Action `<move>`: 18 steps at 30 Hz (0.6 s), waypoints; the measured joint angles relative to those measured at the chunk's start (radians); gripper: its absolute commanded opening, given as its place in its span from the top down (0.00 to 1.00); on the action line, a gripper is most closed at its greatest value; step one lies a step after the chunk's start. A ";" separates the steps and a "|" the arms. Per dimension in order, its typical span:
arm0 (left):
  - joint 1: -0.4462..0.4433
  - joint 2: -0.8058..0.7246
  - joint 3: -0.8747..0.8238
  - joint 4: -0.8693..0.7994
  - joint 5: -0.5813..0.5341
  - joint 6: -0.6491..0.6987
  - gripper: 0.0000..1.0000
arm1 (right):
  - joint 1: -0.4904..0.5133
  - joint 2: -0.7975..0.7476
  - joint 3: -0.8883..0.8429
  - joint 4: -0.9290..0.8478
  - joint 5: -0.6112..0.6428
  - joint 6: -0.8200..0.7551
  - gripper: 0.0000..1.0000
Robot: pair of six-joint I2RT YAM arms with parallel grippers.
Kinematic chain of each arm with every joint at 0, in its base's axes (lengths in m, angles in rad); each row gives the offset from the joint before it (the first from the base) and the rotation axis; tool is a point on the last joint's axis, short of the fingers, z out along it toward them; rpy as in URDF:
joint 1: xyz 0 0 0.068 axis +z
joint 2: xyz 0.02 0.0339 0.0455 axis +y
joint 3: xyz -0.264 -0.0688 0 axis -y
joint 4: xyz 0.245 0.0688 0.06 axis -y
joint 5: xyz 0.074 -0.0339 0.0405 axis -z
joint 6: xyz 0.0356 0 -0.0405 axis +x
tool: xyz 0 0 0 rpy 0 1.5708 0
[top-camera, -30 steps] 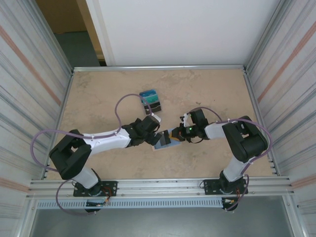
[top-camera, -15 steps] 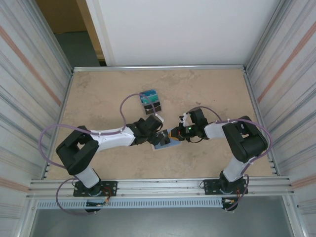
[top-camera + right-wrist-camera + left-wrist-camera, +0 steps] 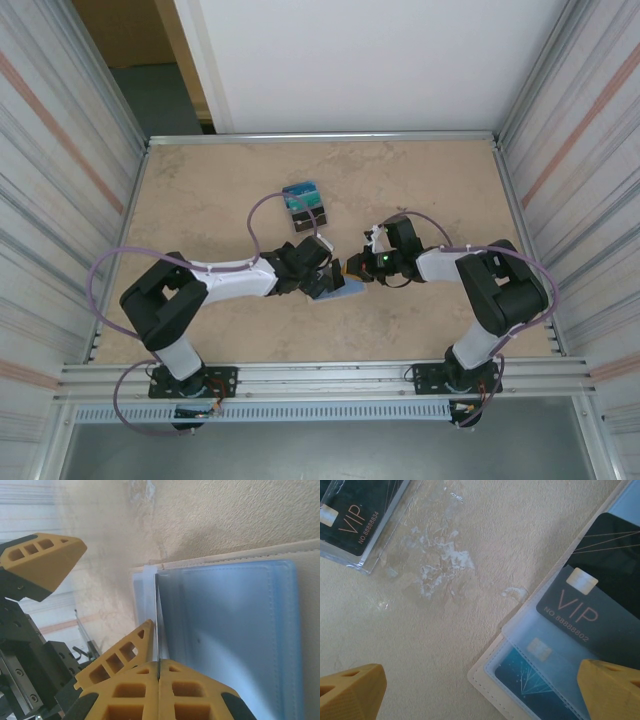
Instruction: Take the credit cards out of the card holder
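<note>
The card holder (image 3: 341, 290) lies open on the table between my two grippers, tan outside and pale blue inside (image 3: 235, 630). In the left wrist view its clear pockets hold a dark grey VIP card (image 3: 580, 607) and a teal card (image 3: 535, 680). My left gripper (image 3: 480, 682) hangs open just above the holder's corner (image 3: 482, 672), one finger on each side. My right gripper (image 3: 159, 672) is shut on a dark card, held edge-on. Other credit cards (image 3: 305, 205) lie in a small pile behind the grippers.
A black VIP card (image 3: 355, 515) rests on a clear plastic piece at the top left of the left wrist view. Metal walls close in the beige table (image 3: 200, 200) on both sides, and a rail runs along its near edge (image 3: 320, 375).
My left arm has shifted only slightly, keeping its open gripper over the card holder. The right gripper has stayed shut on the card, nearly still.
</note>
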 measured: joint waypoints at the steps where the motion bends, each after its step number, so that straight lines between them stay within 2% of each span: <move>1: 0.000 0.001 0.000 0.000 0.000 0.000 0.01 | 0.000 0.000 0.000 0.000 0.000 0.000 0.96; 4: 0.000 0.008 0.000 0.004 0.000 0.000 0.01 | 0.003 0.000 0.000 0.000 0.000 0.001 0.88; 6: 0.000 0.009 0.000 0.004 0.000 0.000 0.01 | 0.011 0.000 0.000 0.001 0.002 0.001 0.86; 14: 0.000 0.009 0.000 0.005 0.000 -0.001 0.02 | 0.051 0.000 0.000 0.005 0.004 0.002 0.82; 18: 0.000 0.009 0.000 0.005 0.000 -0.001 0.01 | 0.053 0.008 0.000 0.009 0.017 0.001 0.85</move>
